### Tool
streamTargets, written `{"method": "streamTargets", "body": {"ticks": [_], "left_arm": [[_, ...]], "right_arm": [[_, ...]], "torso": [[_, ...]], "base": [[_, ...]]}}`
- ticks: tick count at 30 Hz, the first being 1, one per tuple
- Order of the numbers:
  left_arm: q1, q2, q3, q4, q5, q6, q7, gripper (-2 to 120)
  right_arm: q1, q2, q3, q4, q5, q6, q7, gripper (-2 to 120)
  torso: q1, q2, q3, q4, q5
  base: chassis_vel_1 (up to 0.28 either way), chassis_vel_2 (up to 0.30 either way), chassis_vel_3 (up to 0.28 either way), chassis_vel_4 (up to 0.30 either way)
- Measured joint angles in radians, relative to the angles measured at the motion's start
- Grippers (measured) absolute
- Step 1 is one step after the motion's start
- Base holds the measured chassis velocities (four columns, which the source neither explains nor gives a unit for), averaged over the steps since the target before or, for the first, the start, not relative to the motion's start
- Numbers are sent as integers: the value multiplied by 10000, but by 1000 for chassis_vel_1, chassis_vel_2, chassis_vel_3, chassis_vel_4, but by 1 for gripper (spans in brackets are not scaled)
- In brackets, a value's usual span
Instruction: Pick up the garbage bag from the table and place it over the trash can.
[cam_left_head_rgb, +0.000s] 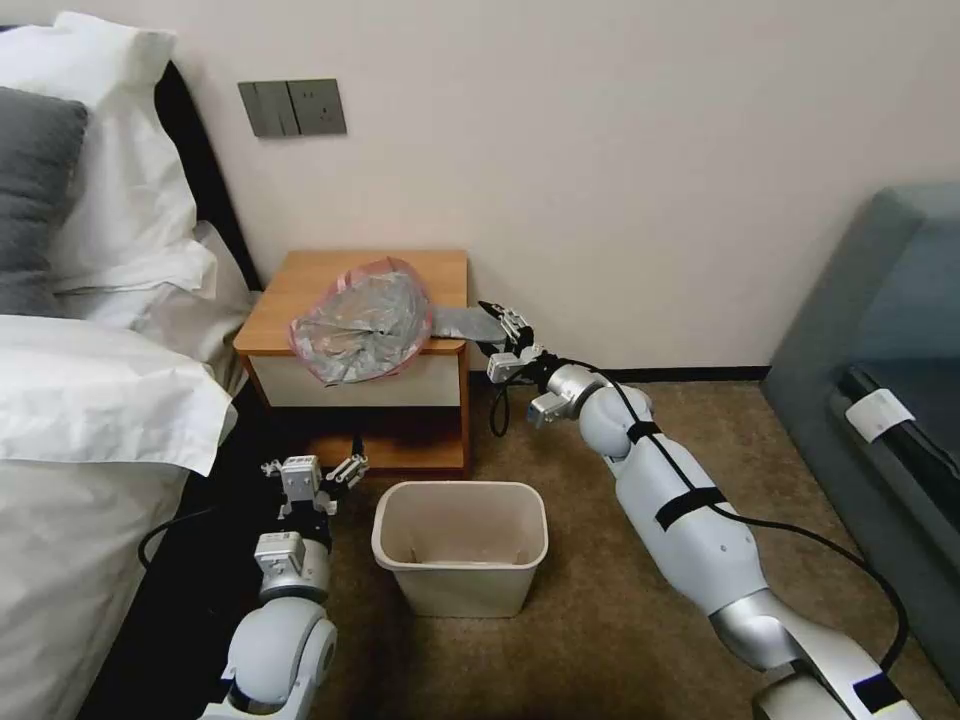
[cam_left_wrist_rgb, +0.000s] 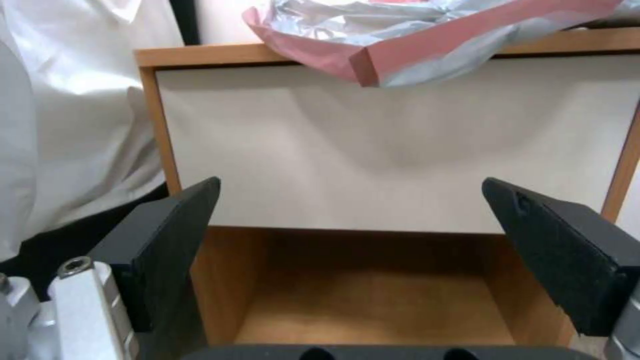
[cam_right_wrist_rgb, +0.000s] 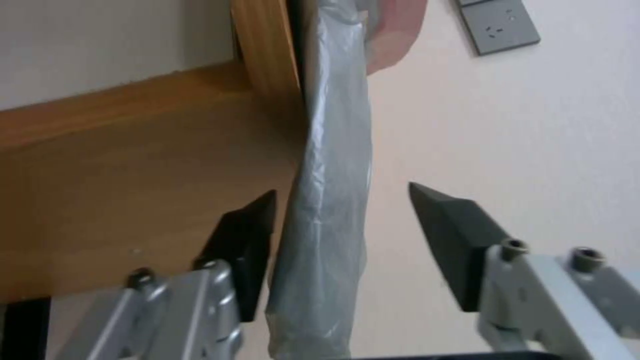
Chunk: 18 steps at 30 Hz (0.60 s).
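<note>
The garbage bag (cam_left_head_rgb: 362, 322), crinkly grey with a pink-red rim, lies bunched on the table (cam_left_head_rgb: 300, 285) and overhangs its white drawer front. A flat grey tail of the bag (cam_right_wrist_rgb: 327, 200) sticks out past the table's right edge, and my right gripper (cam_left_head_rgb: 492, 322) stands open around it, one finger on each side, not closed on it. My left gripper (cam_left_head_rgb: 312, 462) hangs open low in front of the table, left of the beige trash can (cam_left_head_rgb: 460, 545). In the left wrist view it (cam_left_wrist_rgb: 350, 182) faces the drawer, with the bag's rim (cam_left_wrist_rgb: 400, 50) above.
A bed with white sheets (cam_left_head_rgb: 90, 400) and pillows crowds the left side, close to my left arm. A grey sofa (cam_left_head_rgb: 880, 380) stands at the right. Brown carpet (cam_left_head_rgb: 600, 620) lies open between the trash can and the sofa. The wall is right behind the table.
</note>
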Motion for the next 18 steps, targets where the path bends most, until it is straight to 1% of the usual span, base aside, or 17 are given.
{"method": "streamTargets", "body": {"ticks": [1, 2, 4, 5, 6, 7, 9, 11, 12, 13, 14, 15, 18], "left_arm": [[9, -2, -4, -8, 1, -2, -4, 98], [9, -2, -4, -8, 1, -2, -4, 98], [34, -3, -7, -27, 8, -10, -10, 98], [40, -3, -8, -32, 10, -13, -12, 98], [42, 2, -8, -35, 12, -14, -14, 98], [42, 2, -8, -35, 12, -14, -14, 98], [43, 7, -15, -55, 14, -15, -30, 98], [43, 7, -16, -57, 14, -15, -30, 98], [46, 11, -36, -69, 31, -21, -35, 98], [59, 17, -42, -70, 36, -26, -36, 98], [59, 17, -42, -70, 36, -26, -36, 98], [76, 23, -46, -70, 39, -33, -38, 98], [105, 30, -49, -70, 41, -44, -47, 98]], "right_arm": [[-20, 10, 5, 2, 4, 18, 0, 47], [-20, 10, 5, 2, 4, 18, 0, 47], [-70, 54, 52, 13, 6, 20, 0, 37], [-83, 83, 71, 23, 6, 20, 0, 34], [-93, 116, 96, 33, 7, 20, 0, 27], [-93, 116, 96, 33, 7, 20, 0, 27], [-101, 123, 133, 42, 18, 21, 0, 17], [-102, 120, 135, 43, 21, 21, 0, 17], [-126, 74, 162, 66, 97, 19, 10, 7], [-148, 53, 168, 81, 167, 8, 11, 4], [-148, 53, 168, 81, 167, 8, 11, 4], [-172, 47, 178, 105, 212, -9, 14, 0], [-220, 40, 198, 175, 242, -29, 25, 0]], "torso": [[0, 0, 0, 0, 0], [0, 0, 0, 0, 0], [0, 0, 0, 0, 0], [0, 0, -1, -1, 0], [0, 0, 0, 0, 0], [0, 0, 0, 0, 0], [0, 0, 0, 2, 0], [0, 0, 0, 1, 0], [0, 0, 0, 0, 0], [1, 0, 0, -1, 0], [1, 0, 0, -1, 0], [0, 0, 0, 0, 1], [0, 0, 0, 1, 0]], "base": [[0, 0, 0, 0], [0, 0, 0, 0], [0, 0, 0, 0], [0, 0, 0, 0], [0, 0, 0, 0], [0, 0, 0, 0], [0, 0, 0, 0], [0, 0, 0, 0], [0, 0, 0, 0], [0, 0, 0, 0], [0, 0, 0, 0], [0, 0, 0, 0], [0, 0, 0, 0]]}}
